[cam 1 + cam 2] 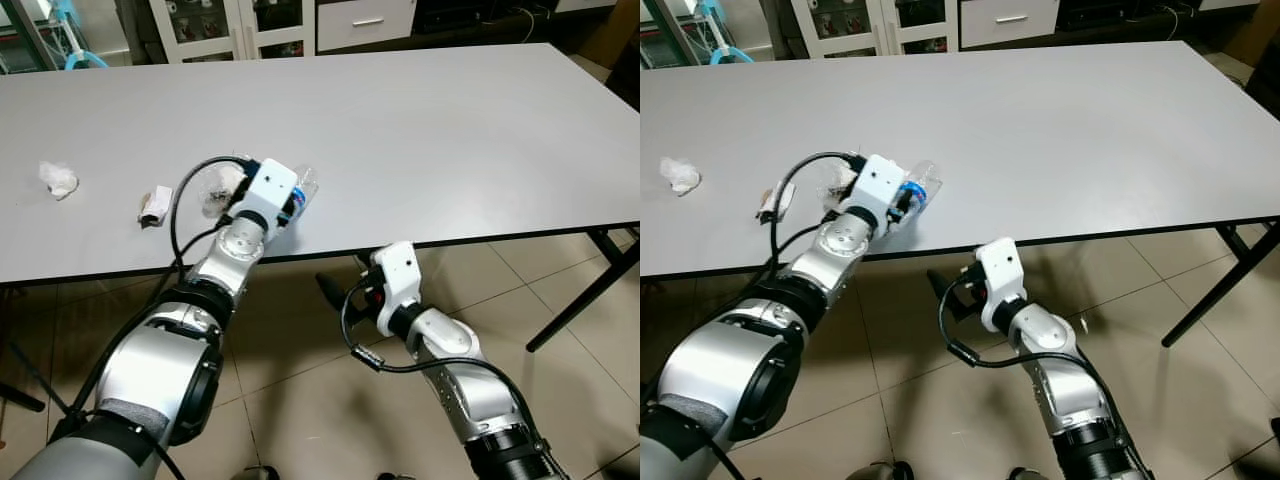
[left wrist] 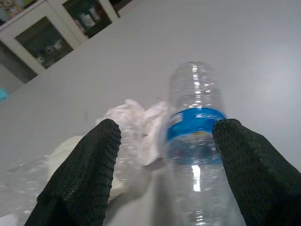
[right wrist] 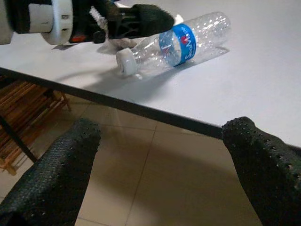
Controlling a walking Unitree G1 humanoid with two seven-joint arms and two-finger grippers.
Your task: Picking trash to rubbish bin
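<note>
Nearest you, your right gripper (image 3: 160, 165) hung below the table's front edge over the tiled floor (image 1: 300, 400), its two black fingers (image 3: 61, 174) spread wide with nothing between them. Beyond it, your left arm reached up over the white table (image 1: 450, 130), and your left gripper (image 2: 164, 155) sat just inside the near edge with its fingers (image 2: 84, 174) parted on either side of a clear plastic bottle (image 2: 195, 122). That bottle lay on its side on the tabletop, blue label around its middle and white cap pointing toward the table's front edge; whether the fingers actually pressed on it you could not tell. Touching the bottle on your left was a crumpled white tissue (image 2: 136, 127). Farther to your left on the table lay a small crumpled wrapper (image 1: 154, 206), and well beyond that another wad of white paper (image 1: 58, 179). Behind the far edge stood white cabinets (image 1: 240, 25) with glass doors.
</note>
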